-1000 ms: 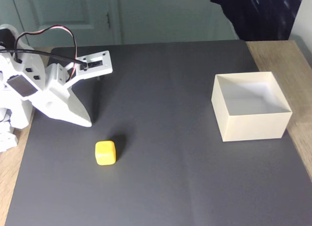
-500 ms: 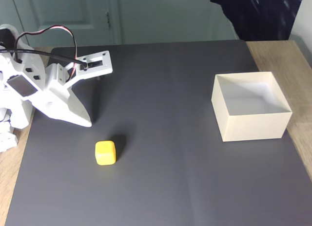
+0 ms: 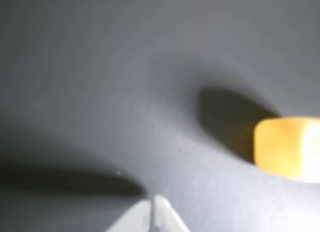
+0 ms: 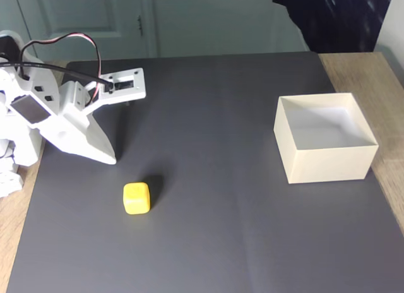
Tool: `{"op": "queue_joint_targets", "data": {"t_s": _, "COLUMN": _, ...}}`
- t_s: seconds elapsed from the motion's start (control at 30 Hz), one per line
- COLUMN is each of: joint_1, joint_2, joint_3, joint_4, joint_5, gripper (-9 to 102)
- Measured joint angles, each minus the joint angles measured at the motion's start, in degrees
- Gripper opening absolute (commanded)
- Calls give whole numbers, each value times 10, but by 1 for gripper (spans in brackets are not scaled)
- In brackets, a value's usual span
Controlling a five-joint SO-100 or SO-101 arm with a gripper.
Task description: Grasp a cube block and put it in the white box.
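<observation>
Fixed view: yellow cube block resting on the dark grey mat toward the lower left, just below and right of the white gripper, tip lowered near the mat, apart from the cube; cream-white box, open top up, standing well apart at the mat's right edge, nothing visible inside. Wrist view: blurred; gripper fingertips pressed together at the bottom edge, jaws closed with nothing between them; cube block at the right edge, beside its own dark shadow.
</observation>
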Motion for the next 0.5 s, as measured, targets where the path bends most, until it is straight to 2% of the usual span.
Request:
{"op": "queue_joint_targets", "data": {"t_s": 0.37, "joint_1": -27, "joint_2": -4, "joint_3": -17, "joint_4": -36, "joint_5": 56, "gripper": 0}}
{"op": "queue_joint_targets", "data": {"t_s": 0.5, "joint_1": -29, "joint_2": -104, "joint_3": -82, "joint_4": -44, "joint_5": 86, "gripper": 0}}
